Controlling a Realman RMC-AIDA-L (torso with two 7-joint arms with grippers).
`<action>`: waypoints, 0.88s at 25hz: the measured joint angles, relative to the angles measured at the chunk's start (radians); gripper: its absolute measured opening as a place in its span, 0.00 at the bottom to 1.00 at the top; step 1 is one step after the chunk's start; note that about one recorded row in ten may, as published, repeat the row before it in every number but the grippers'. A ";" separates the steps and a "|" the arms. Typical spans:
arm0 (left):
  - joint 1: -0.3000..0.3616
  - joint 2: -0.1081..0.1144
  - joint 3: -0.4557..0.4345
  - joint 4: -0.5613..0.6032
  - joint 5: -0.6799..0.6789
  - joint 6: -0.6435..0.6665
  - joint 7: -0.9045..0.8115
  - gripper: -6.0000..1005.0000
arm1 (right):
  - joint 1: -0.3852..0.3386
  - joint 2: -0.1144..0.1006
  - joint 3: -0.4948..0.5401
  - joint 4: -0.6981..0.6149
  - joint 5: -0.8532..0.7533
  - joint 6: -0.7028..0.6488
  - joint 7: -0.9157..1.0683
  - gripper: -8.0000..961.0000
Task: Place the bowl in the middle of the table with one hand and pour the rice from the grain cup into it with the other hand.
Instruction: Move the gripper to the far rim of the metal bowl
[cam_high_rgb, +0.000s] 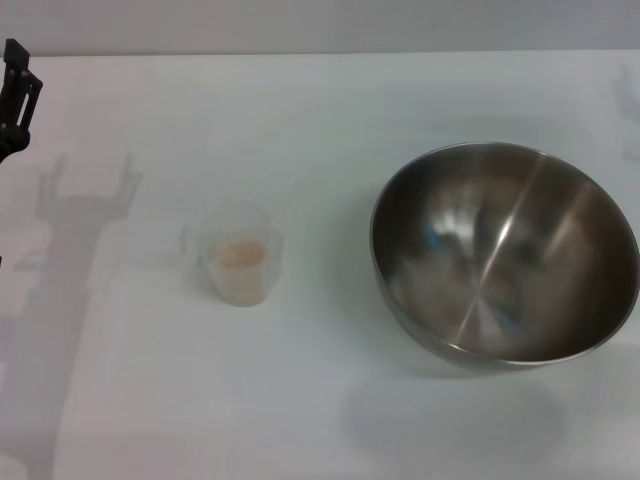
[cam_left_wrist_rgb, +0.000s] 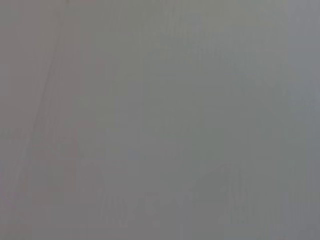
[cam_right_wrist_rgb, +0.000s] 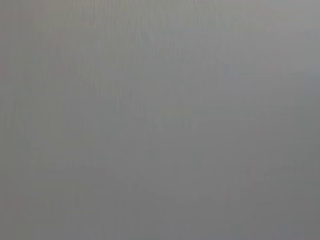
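Note:
A large shiny steel bowl (cam_high_rgb: 505, 255) sits on the right side of the white table (cam_high_rgb: 300, 400), its inside bare. Left of centre stands the small clear grain cup (cam_high_rgb: 238, 255), upright, with pale rice (cam_high_rgb: 240, 253) in it. My left gripper (cam_high_rgb: 17, 90) shows only as a black part at the far left edge, well away from the cup; its shadow falls on the table beside it. The right gripper is out of view. Both wrist views show only plain grey surface.
The table's back edge meets a grey wall (cam_high_rgb: 300, 25) at the top of the head view. Bare tabletop lies between cup and bowl and in front of both.

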 joint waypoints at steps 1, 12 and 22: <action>-0.001 0.000 0.000 0.001 0.000 0.000 0.002 0.86 | 0.000 0.000 0.000 -0.002 0.000 -0.001 0.000 0.85; -0.002 0.000 0.000 -0.003 0.000 0.008 0.000 0.86 | 0.011 -0.003 0.001 -0.001 -0.001 -0.014 -0.047 0.85; -0.005 0.002 0.000 0.000 0.001 0.017 0.002 0.86 | 0.013 0.000 -0.011 -0.007 -0.019 -0.079 -0.277 0.85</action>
